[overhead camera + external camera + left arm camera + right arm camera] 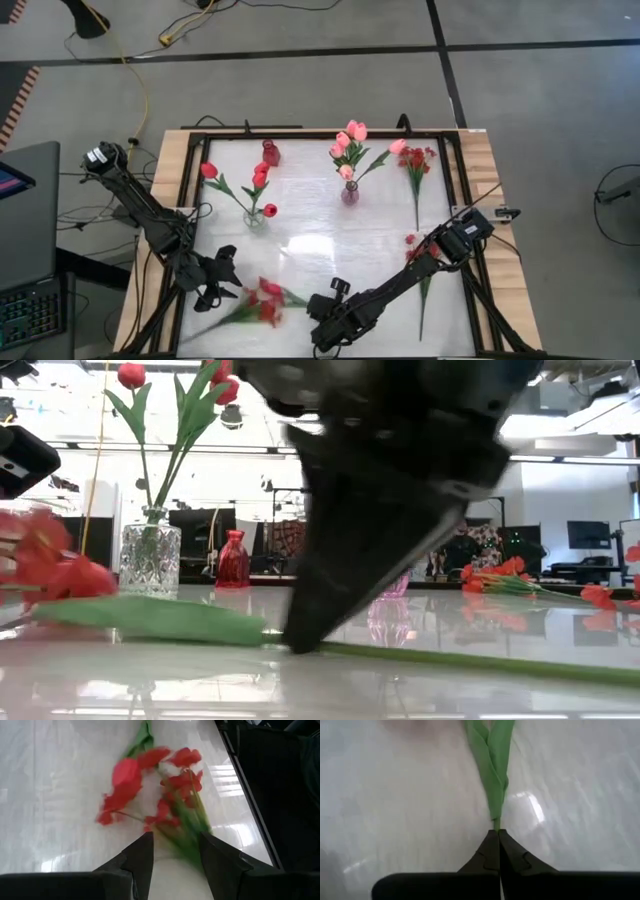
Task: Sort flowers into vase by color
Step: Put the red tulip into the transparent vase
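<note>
I see my right hand (498,834) pinched on the green stem (495,775) of a red tulip (268,290), low on the bench (310,215); left hand (175,855) half open over a red spray (175,795), holding nothing

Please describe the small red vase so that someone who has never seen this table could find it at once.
Start at the far edge of the white table, toward its left side. Just beyond the clear glass vase holding red tulips stands the small red vase. It alone is red and has no flowers in it; the purple vase holds pink tulips.
</note>
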